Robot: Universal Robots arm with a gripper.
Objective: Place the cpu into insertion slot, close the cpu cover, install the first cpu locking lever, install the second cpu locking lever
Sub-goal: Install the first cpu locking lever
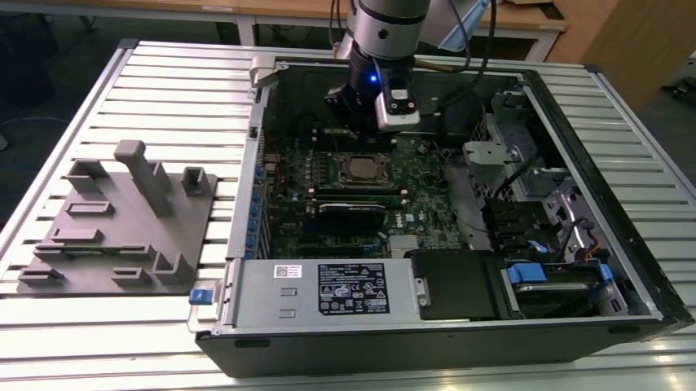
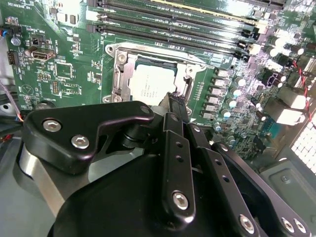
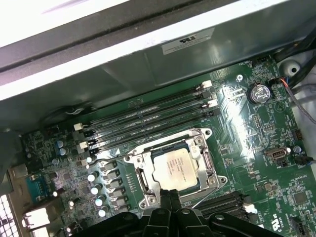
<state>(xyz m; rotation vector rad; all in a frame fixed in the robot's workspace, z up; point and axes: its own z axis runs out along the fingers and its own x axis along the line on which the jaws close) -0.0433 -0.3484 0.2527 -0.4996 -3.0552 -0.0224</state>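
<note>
I am holding my hand [image 3: 169,193] pressed together and empty, just above the edge of the socket [image 3: 148,201] — the chip [image 3: 175,168] is lying inside, and the metal cover [image 3: 202,163] seems down over it. I am judging the locking step is in hand — the thin lever [image 3: 205,197] is asking for a careful, exact push.

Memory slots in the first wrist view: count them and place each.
4 memory slots lie side by side between the insertion slot and the case wall; more may hide behind the gripper.
</note>
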